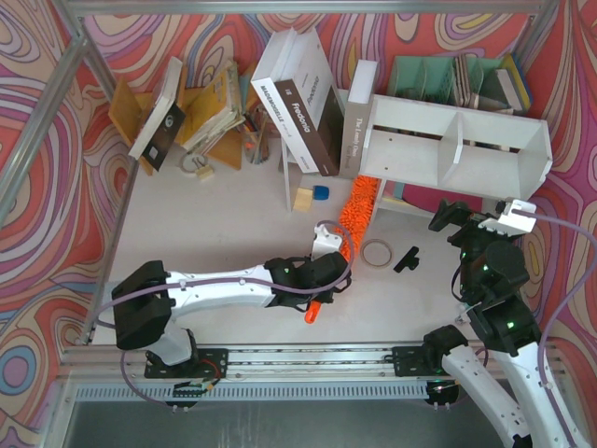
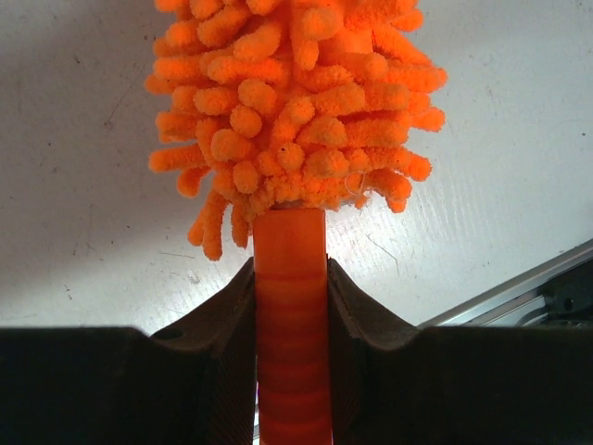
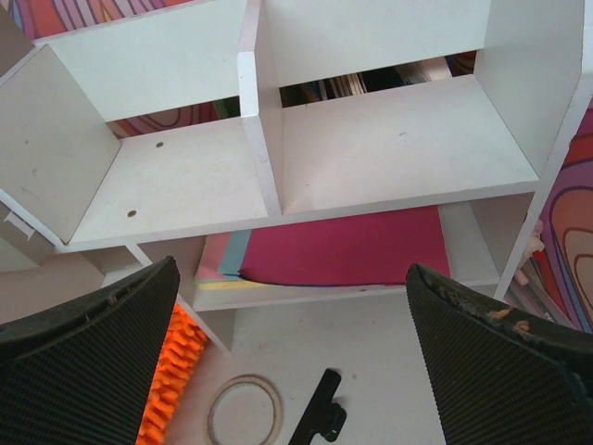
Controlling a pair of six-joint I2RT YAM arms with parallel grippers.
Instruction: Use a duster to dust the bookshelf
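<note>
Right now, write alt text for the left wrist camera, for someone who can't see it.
The left fingers clamp the slim orange handle of the duster, seen close up. Its shaggy orange head fans out beyond them over the white table, with a metal rail at the lower right.

White arms (image 1: 224, 280), black ribbed jaws, lilac cables (image 1: 351, 266)
</note>
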